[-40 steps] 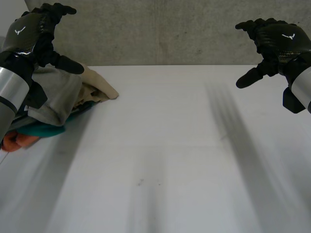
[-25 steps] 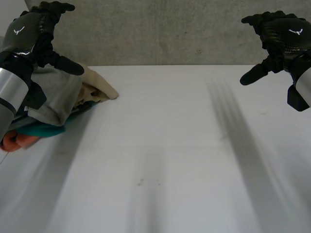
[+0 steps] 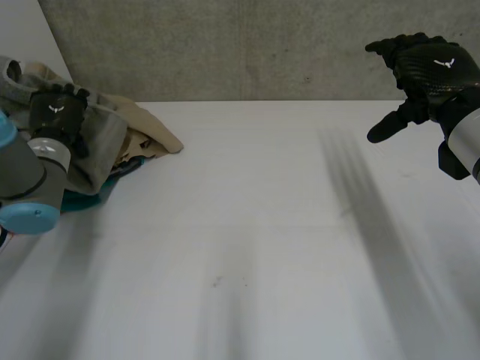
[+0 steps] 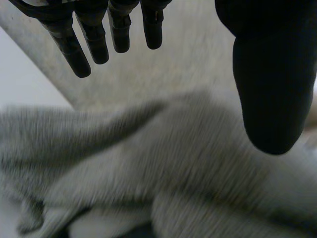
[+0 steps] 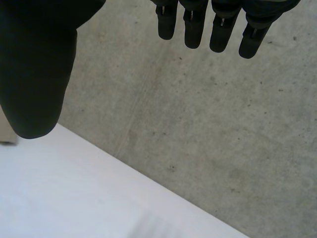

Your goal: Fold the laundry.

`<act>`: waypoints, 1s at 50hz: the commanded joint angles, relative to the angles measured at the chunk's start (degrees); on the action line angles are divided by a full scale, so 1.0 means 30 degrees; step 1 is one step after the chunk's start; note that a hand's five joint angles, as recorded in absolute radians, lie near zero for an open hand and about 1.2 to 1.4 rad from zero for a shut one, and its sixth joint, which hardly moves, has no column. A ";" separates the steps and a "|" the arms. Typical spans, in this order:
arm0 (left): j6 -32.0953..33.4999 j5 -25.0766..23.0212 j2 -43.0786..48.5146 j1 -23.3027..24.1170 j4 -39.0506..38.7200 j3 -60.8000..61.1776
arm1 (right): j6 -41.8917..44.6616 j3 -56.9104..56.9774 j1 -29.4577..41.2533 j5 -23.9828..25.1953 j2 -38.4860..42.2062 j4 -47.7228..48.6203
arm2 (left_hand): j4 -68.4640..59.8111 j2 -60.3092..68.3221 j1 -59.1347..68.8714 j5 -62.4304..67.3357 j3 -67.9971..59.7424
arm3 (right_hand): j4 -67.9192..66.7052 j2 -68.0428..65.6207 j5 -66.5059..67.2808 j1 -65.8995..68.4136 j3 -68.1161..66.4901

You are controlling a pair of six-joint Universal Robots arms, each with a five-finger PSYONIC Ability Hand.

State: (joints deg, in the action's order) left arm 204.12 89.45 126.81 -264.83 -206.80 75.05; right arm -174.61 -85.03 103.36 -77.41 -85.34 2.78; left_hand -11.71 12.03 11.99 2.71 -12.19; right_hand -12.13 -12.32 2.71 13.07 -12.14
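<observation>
- My left hand point(image 3: 54, 112) is over the pile of laundry point(image 3: 112, 150) at the far left corner of the table point(image 3: 262, 225). Its fingers point(image 4: 74, 54) are straight and spread away from the thumb, and they hold nothing.
- The grey cloth point(image 4: 163, 163) on top of the pile lies under my palm, just past the fingertips. I cannot tell whether I touch it.
- The pile runs lengthwise from the table's left edge toward the middle. A beige cloth point(image 3: 154, 133) forms its tip, and a teal cloth point(image 3: 79, 201) peeks out from beneath.
- Open table lies to the pile's right, so I judge a piece should be drawn out that way.
- My right hand point(image 3: 429, 71) hangs raised at the far right, fingers relaxed and empty, well apart from the pile. The left is the nearer hand for the first grab.
</observation>
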 commanded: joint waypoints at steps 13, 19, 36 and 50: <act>-0.3025 0.0389 -0.3683 0.4074 -0.1029 0.0472 | 0.0841 0.0248 -0.0058 -0.0095 0.0293 0.0009 | -2.2763 2.2655 2.2670 2.2430 -2.2605 | 0.0710 0.0774 -0.0903 -0.1023 0.0713; -0.6395 0.0038 -0.5415 0.7972 -0.0327 0.0385 | 0.0783 0.0337 -0.0264 -0.0212 0.0059 0.0068 | -2.2763 2.2655 2.2670 2.2430 -2.2605 | 0.0710 0.0774 -0.0903 -0.1023 0.0713; -0.9533 -0.2043 0.0796 1.3044 0.1783 -0.2751 | 0.2040 0.0659 -0.0293 -0.0242 0.0409 -0.0166 | 0.0555 -0.0663 -0.0648 -0.0888 0.0713 | 0.0710 0.0774 -0.0903 -0.1023 0.0713; -0.5816 -0.2102 -0.5474 0.7919 0.2836 0.3077 | 0.6784 0.1743 -0.0176 0.0080 0.1318 -0.5085 | -0.0396 0.0288 0.0303 0.0063 -0.0238 | 0.0710 0.0774 -0.0903 -0.1023 0.0713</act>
State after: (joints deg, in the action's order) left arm 180.62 83.18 115.47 -234.83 -200.41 77.30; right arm -161.57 -80.84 102.51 -77.60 -81.92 -4.03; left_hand -11.65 11.98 10.97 2.70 -12.37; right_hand -12.14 -12.32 2.71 13.07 -12.14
